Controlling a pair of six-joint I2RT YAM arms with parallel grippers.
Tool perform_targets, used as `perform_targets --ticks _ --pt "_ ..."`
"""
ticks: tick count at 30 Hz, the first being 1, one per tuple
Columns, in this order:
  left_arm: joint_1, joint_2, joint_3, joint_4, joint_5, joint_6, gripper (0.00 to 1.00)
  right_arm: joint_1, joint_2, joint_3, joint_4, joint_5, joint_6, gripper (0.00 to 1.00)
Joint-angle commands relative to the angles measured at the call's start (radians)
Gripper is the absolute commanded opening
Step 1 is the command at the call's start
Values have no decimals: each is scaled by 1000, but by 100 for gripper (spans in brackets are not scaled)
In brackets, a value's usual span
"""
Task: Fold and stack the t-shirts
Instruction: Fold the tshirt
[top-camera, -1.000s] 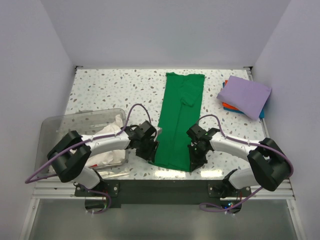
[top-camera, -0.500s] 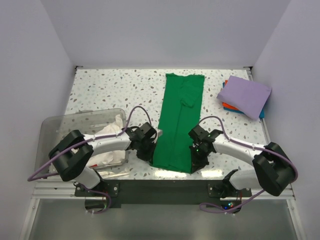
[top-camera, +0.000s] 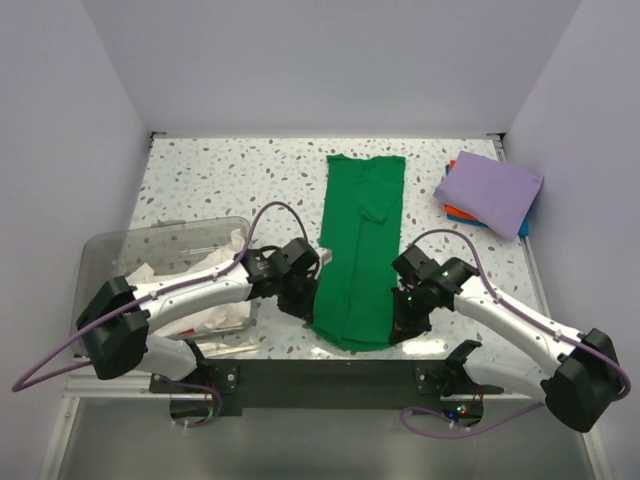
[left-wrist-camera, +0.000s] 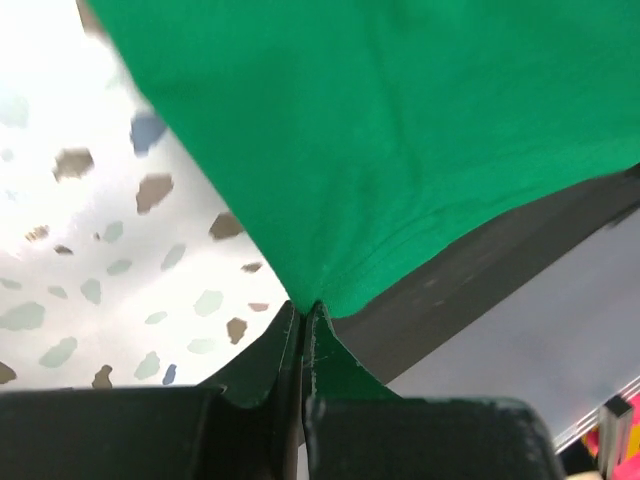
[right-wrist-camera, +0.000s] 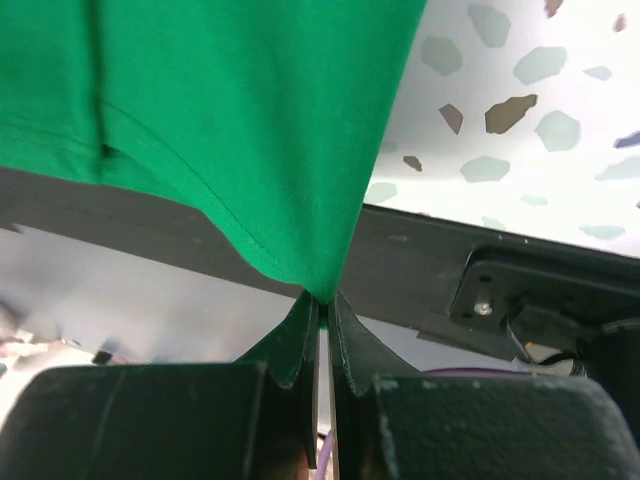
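The bright green t-shirt (top-camera: 360, 240) lies as a long narrow strip down the middle of the table. My left gripper (top-camera: 312, 312) is shut on its near left corner (left-wrist-camera: 305, 290). My right gripper (top-camera: 400, 325) is shut on its near right corner (right-wrist-camera: 320, 285). Both corners are lifted a little, and the near hem sags between them. A folded lavender-purple t-shirt (top-camera: 490, 192) lies at the back right on top of orange and blue cloth. White t-shirts (top-camera: 215, 268) lie crumpled in the bin at the left.
A clear plastic bin (top-camera: 120, 258) stands at the left near edge. The speckled table (top-camera: 230, 180) ends at white walls on three sides. A dark rail (top-camera: 330, 368) runs along the near edge below the grippers.
Both grippers have lifted the green shirt's near corners and moved slightly to the right. The near hem now sags, and the far end has slid slightly nearer.
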Motion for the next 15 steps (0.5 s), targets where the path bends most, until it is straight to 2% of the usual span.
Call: perform_targets --ticks 1,5,15 --pt "10 -25 119 -61 -80 -12 0 5 -33 102 -118 72 55 0" --pt "60 -15 157 -39 -94 13 0 3 -4 203 -118 163 54 0" --pt "155 92 255 19 -137 76 0 -49 206 365 -51 352 -32 0"
